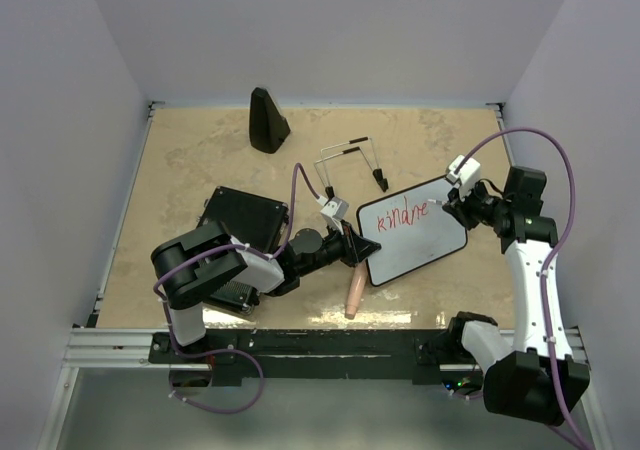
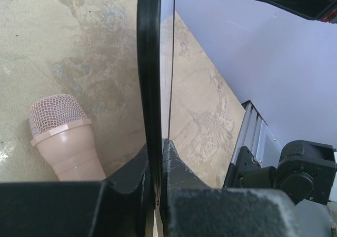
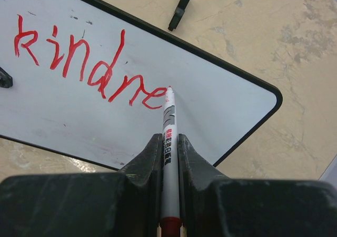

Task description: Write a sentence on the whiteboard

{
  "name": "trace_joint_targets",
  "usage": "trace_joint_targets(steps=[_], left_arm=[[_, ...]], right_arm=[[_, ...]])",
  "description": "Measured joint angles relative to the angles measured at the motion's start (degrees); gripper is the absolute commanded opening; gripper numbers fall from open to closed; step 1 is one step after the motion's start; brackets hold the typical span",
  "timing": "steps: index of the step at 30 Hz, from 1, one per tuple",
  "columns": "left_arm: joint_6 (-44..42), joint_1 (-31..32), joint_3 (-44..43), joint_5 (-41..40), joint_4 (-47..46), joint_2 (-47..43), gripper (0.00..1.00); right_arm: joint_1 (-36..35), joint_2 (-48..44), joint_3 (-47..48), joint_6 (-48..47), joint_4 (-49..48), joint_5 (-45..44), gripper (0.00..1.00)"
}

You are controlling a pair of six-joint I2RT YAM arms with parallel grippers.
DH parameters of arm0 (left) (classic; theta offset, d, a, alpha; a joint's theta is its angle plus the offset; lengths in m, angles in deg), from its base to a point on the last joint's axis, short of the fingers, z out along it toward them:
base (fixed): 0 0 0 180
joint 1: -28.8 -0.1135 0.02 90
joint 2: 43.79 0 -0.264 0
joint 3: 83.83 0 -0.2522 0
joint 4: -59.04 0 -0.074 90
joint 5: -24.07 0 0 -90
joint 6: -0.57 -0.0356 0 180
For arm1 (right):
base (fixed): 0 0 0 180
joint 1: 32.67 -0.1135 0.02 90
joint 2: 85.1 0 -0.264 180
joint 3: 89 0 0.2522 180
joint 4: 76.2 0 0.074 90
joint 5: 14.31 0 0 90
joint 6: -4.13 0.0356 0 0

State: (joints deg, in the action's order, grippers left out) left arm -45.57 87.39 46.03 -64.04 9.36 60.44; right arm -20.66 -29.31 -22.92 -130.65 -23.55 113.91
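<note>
The whiteboard (image 1: 420, 238) lies tilted right of the table's centre, white with a thin black frame, with red letters "kindne" on it (image 3: 79, 63). My left gripper (image 1: 358, 248) is shut on the board's left edge, which shows edge-on in the left wrist view (image 2: 150, 68). My right gripper (image 1: 447, 203) is shut on a white marker with a red end (image 3: 168, 137); its tip touches the board at the end of the last red letter. In the left wrist view my left gripper (image 2: 158, 152) clamps the frame between its fingers.
A pink microphone (image 1: 354, 292) lies on the table just below the board's left end, also in the left wrist view (image 2: 66, 134). A black ribbed case (image 1: 245, 220) sits under the left arm. A black cone-shaped object (image 1: 267, 120) stands at the back. Silver wire legs (image 1: 350, 165) with black feet lie behind the board.
</note>
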Motion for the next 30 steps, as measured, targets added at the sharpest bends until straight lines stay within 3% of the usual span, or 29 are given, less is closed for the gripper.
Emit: trace_joint_targets(steps=[16,30], left_arm=[[0.0,0.0,0.0,0.0,0.0,0.0,0.0],[0.0,0.0,0.3,0.0,-0.3,0.0,0.0]], right_arm=[[0.2,-1.5,-0.3,0.3,0.1,-1.0,0.0],[4.7,-1.0,-0.3,-0.9,0.6,-0.7,0.0]])
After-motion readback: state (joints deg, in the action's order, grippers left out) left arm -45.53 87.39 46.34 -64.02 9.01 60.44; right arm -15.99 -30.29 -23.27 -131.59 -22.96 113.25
